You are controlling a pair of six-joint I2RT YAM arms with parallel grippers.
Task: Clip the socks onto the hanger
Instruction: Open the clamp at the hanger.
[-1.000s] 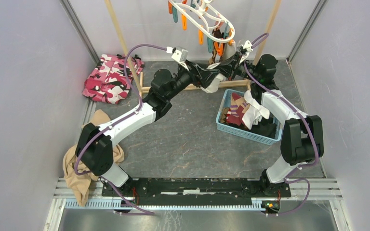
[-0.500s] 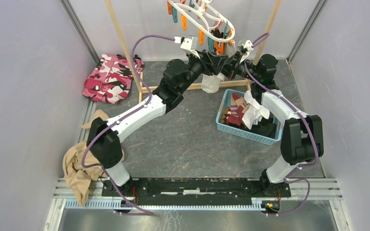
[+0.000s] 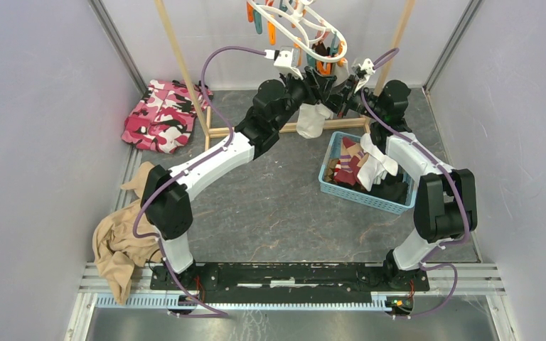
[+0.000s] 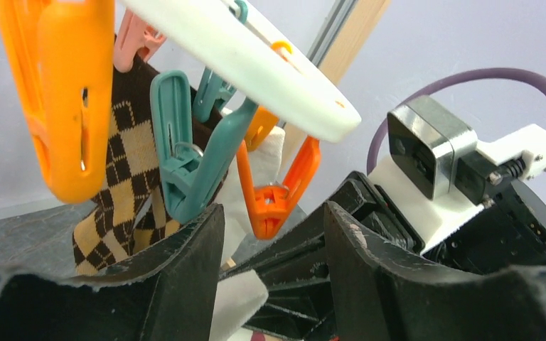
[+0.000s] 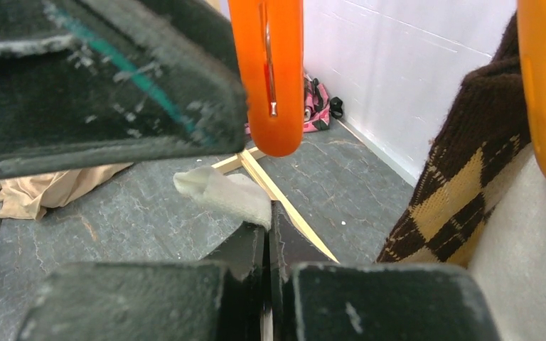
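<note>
I see the grey worktop (image 3: 277, 206) under both arms; above its far edge hangs the white hanger (image 4: 256, 64), an argyle sock (image 4: 124, 177) dangling among its pegs; on my right a blue basket (image 3: 362, 199) holds the heaped socks (image 3: 352, 162); my right pincer (image 5: 269, 234) is clamped on a white sock (image 3: 311, 121) just below the hanger; my left pincer (image 4: 274, 213) stands parted just beneath an orange clothespin (image 4: 277, 192).

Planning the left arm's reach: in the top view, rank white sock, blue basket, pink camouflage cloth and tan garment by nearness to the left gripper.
From the left gripper:
1. white sock, directly below.
2. blue basket, right side.
3. pink camouflage cloth, far left.
4. tan garment, near-left corner.
</note>
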